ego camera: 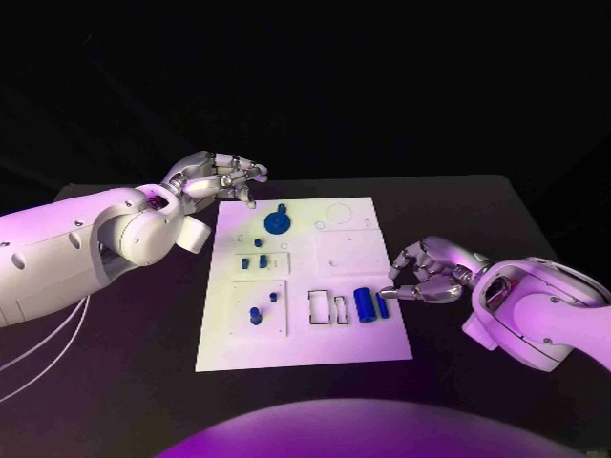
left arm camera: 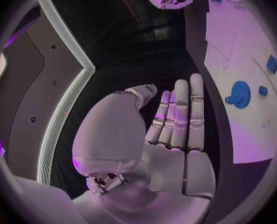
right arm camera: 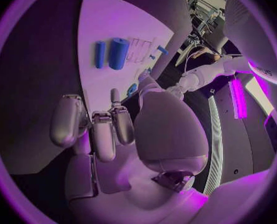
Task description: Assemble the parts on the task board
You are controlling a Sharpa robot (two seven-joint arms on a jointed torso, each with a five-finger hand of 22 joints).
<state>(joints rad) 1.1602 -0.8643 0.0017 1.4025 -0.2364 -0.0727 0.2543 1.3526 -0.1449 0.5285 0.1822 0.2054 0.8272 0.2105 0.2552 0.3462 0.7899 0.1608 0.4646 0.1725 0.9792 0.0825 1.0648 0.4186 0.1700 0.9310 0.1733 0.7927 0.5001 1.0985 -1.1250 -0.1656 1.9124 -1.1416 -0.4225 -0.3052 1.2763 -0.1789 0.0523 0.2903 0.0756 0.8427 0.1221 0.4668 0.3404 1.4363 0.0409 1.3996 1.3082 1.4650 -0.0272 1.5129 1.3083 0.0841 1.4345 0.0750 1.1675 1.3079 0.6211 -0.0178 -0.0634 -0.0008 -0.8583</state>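
My left hand (ego camera: 221, 178) is up by the far left corner of the flat white task board (ego camera: 305, 339). It holds nothing. From the camera on that wrist, its fingers (left arm camera: 179, 117) stand straight and close side by side, with the thumb off to one side, and the palm is bare. From my head, the fingertips look a bit bent, and they sit just past the board's edge.

My right hand (ego camera: 430, 271) is beside the right edge of the board, near the middle of that side. Its fingers (right arm camera: 104, 132) are curled down, and I see nothing in them. It is just beside the board, and I cannot tell if it touches it.

The white board lies flat in the middle of the black table (ego camera: 505, 205). The round blue disc (ego camera: 278, 222) sits near the far end, close to my left hand. Some small blue pegs (ego camera: 261, 260) stand on the left side of the board. A fat blue cylinder (ego camera: 367, 304) and a thin blue bar (ego camera: 383, 306) lie side by side near the right edge, close to my right hand. Next to them are thin box outlines (ego camera: 320, 307) on the board.
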